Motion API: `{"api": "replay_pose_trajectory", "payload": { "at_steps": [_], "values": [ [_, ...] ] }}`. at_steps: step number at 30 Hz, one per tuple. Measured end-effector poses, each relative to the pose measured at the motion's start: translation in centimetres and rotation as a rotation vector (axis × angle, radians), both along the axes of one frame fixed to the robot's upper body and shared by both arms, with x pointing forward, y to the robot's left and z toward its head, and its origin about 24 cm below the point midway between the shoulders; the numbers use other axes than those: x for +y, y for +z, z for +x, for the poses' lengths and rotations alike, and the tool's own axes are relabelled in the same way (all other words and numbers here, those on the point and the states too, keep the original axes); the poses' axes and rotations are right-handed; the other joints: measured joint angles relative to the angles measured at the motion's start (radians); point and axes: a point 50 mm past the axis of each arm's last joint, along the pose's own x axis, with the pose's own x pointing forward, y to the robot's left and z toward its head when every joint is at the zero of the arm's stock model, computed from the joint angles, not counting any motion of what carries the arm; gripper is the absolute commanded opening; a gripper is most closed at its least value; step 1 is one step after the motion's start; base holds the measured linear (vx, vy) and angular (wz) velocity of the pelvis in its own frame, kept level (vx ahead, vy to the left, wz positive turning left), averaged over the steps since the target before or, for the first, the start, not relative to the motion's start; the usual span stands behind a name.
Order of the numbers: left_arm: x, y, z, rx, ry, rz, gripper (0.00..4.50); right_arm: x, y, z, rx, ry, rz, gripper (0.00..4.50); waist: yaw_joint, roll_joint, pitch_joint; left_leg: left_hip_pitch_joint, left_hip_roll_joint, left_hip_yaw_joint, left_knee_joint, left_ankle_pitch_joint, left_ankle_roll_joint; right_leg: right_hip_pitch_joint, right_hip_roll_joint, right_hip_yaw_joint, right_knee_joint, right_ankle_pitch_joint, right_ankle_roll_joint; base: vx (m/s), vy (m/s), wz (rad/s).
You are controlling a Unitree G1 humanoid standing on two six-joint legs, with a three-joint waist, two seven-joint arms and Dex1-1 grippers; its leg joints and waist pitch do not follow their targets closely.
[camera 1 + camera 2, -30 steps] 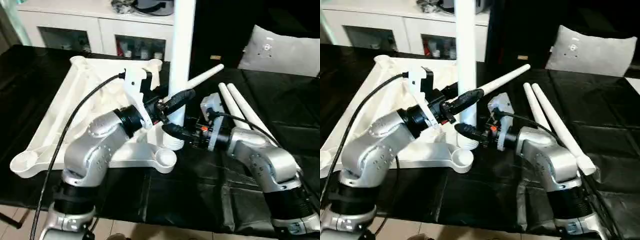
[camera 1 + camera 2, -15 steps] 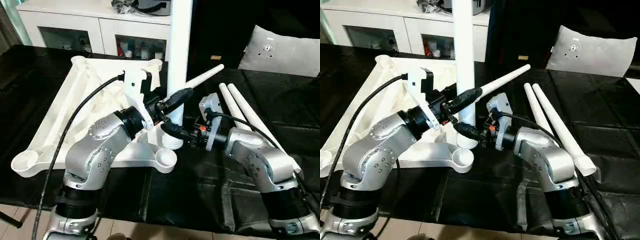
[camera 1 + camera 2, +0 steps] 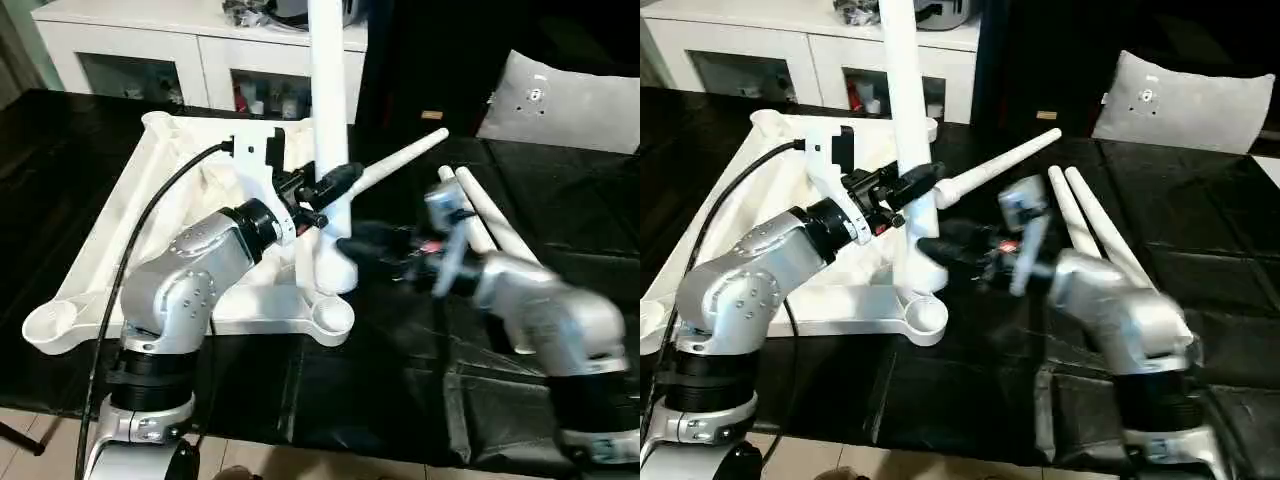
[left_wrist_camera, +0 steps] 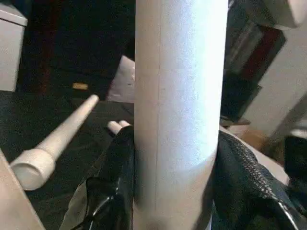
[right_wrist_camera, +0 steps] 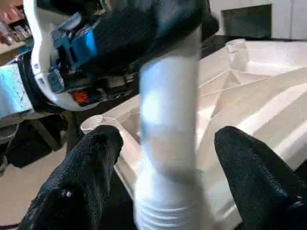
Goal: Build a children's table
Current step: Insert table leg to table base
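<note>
The children's table top point(image 3: 150, 220) lies upside down on the black cloth, ribs and corner sockets up. One white leg point(image 3: 328, 110) stands nearly upright, its base point(image 3: 335, 272) at the top's near right edge, just behind a corner socket point(image 3: 332, 315). My left gripper point(image 3: 335, 185) is shut on this leg; the left wrist view shows a black finger point(image 4: 115, 182) on each side of it. My right gripper point(image 3: 365, 245) is open, low beside the base, its fingers point(image 5: 81, 182) standing apart from the leg point(image 5: 168, 120). Three more legs point(image 3: 480, 215) lie to the right.
A white cabinet point(image 3: 200, 50) with shelves stands behind the cloth-covered surface point(image 3: 380, 390). A grey cushion point(image 3: 560, 100) rests at the back right. My left arm's black cable point(image 3: 150, 240) loops over the table top.
The upright leg has shifted left and its top now leans left, carried by my left gripper. My right gripper has opened beside the leg's base.
</note>
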Motion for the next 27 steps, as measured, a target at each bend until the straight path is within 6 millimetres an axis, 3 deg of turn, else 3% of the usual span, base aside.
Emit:
{"api": "replay_pose_trajectory", "payload": {
  "at_steps": [19, 20, 27],
  "values": [
    [-2.0, 1.6, -2.4, -0.143, -0.367, 0.047, 1.86, 0.8, -0.1, -0.7, 0.015, 0.209, -0.065, 3.79, 0.001, 0.000, 0.000, 0.000, 0.000, 0.000, 0.000, 0.001, 0.001, 0.000, 0.000, 0.000, 0.000, 0.000, 0.001, 0.000, 0.000, 0.00],
    [-2.2, 1.6, -2.5, -0.146, -0.383, 0.050, 1.86, 0.8, -0.1, -0.7, 0.014, 0.212, -0.064, 3.49, 0.001, 0.000, 0.000, 0.000, 0.000, 0.000, 0.000, 0.001, 0.001, 0.000, 0.000, 0.000, 0.000, 0.000, 0.001, 0.000, 0.000, 0.00],
    [-2.3, 1.6, -2.7, -0.151, -0.420, 0.054, 1.86, 0.9, 0.0, -1.0, 0.012, 0.260, -0.045, 2.94, 0.001, 0.000, 0.000, 0.000, 0.000, 0.000, 0.000, 0.001, 0.001, 0.000, 0.000, 0.000, 0.000, 0.000, 0.001, 0.000, 0.000, 0.00]
  ]
}}
